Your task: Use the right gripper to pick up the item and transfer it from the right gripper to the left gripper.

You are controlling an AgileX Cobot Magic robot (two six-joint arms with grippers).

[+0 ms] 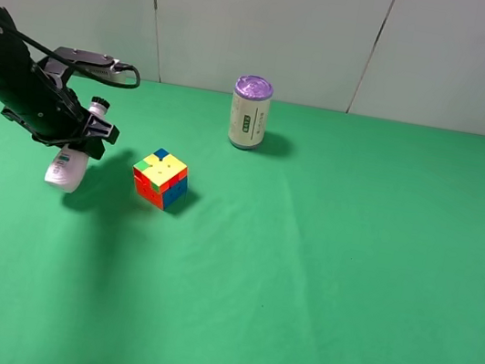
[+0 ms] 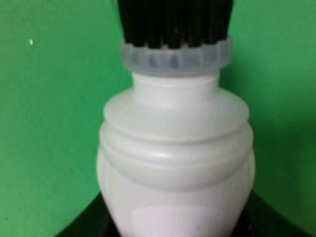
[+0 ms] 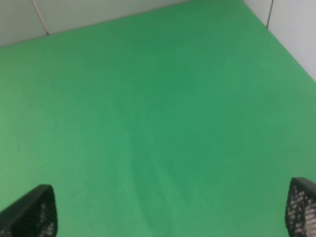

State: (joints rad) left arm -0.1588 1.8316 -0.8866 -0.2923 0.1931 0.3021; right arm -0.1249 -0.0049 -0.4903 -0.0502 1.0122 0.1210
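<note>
A white plastic bottle hangs in my left gripper over the left part of the green cloth, a little above it. In the left wrist view the bottle fills the picture, with a clear ring and a dark ribbed top above its neck; the dark fingers show only at the bottom, partly hidden by its body. My right gripper is out of the exterior view. In its wrist view only the two mesh fingertips show, wide apart, with nothing between them.
A colourful puzzle cube lies just right of the held bottle. A white can with a purple lid stands upright further back. The green cloth reaches a white wall at the back.
</note>
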